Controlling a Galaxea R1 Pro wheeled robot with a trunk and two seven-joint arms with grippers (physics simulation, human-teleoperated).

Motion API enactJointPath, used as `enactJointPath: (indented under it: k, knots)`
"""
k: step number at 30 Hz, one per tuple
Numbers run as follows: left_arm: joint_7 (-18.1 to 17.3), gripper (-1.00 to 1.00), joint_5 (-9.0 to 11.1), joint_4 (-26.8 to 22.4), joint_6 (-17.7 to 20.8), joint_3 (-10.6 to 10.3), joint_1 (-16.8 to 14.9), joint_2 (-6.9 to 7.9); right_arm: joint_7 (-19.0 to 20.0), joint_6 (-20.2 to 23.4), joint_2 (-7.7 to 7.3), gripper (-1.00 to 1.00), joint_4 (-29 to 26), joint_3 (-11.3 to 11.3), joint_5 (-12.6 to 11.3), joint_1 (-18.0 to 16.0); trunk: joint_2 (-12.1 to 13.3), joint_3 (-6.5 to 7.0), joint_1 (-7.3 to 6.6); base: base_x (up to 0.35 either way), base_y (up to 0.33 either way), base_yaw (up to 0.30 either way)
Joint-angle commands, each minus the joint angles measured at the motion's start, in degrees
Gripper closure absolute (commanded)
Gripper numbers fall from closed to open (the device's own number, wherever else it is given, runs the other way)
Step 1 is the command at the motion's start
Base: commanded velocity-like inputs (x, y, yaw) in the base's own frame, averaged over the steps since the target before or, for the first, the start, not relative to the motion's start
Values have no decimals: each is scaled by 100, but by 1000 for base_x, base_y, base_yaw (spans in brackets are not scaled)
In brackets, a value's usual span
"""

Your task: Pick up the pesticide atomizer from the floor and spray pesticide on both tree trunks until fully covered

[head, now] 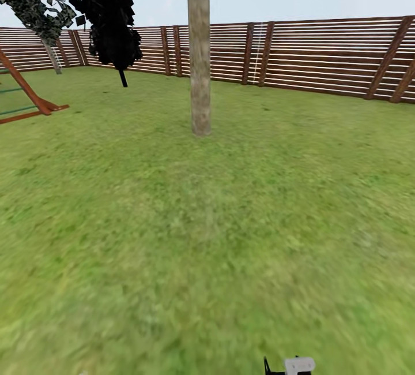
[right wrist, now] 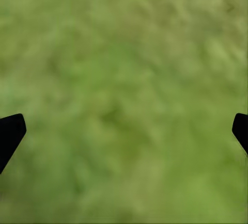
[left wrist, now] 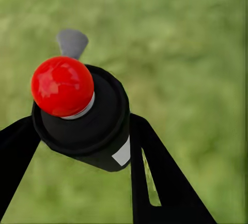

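Holding pesticide atomizer [left wrist: 82, 115] clamped between fingers [left wrist: 165, 177] of left gripper [left wrist: 77, 146], red knob up, off the grass [head: 173, 248]. Right gripper [right wrist: 124, 131] spread wide, empty, over lawn. Pickup judged done. Facing bare grey-brown tree trunk [head: 199, 63] ahead, well apart across open garden, slatted fence [head: 323, 57] behind. No white specks visible on bark, though too far to be sure. Spraying of both trees judged not yet started; approach comes first

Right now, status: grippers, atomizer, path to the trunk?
Left gripper shut on pesticide atomizer. Right gripper open, empty, over grass. Tree trunk ahead, bare lawn between.
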Motion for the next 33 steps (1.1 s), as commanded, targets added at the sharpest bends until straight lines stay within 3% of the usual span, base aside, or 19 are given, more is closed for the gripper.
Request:
enactJointPath:
  k: [1,33]
  knots:
    - [0,100,1,-1,0,1,0,0,0,0,0,-100,0,0,0,0,0,0,0,339,0,0]
    - [0,100,0,-1,0,7,0,0,0,0,0,-100,0,0,0,0,0,0,0,338,0,39]
